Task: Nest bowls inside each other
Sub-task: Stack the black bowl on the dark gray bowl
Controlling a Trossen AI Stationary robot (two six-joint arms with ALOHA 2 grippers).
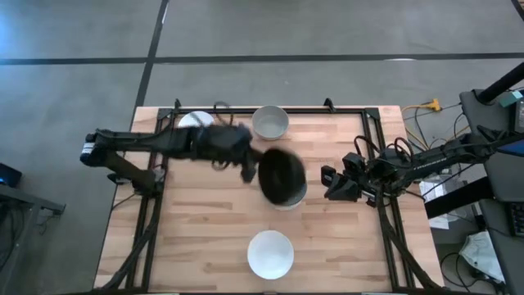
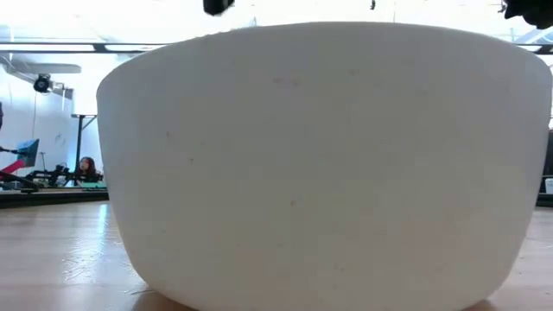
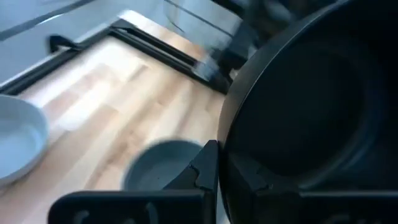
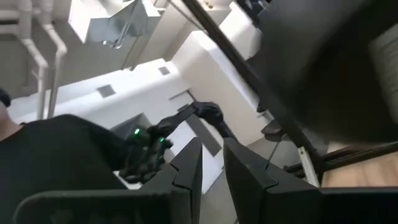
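Note:
My left gripper is shut on a black bowl at the table's middle. The bowl hangs over a grey bowl that stands on the table and shows below the fingers in the left wrist view. Another grey bowl stands at the far edge. A white bowl is half hidden under my left arm. Another white bowl stands near the front edge and fills the low view. My right gripper is partly open and empty at the table's right. My left gripper holds the black bowl by its rim on the side toward the table's left, one finger outside the wall and the other inside. The fingers come from the table's left, slanting down. The bowl is lifted clear and tilted, above the grey bowl.
A dark metal frame runs along the table's edges. Cables and equipment lie past the right edge. Bare wood lies at the near left. A person sits far off in the room.

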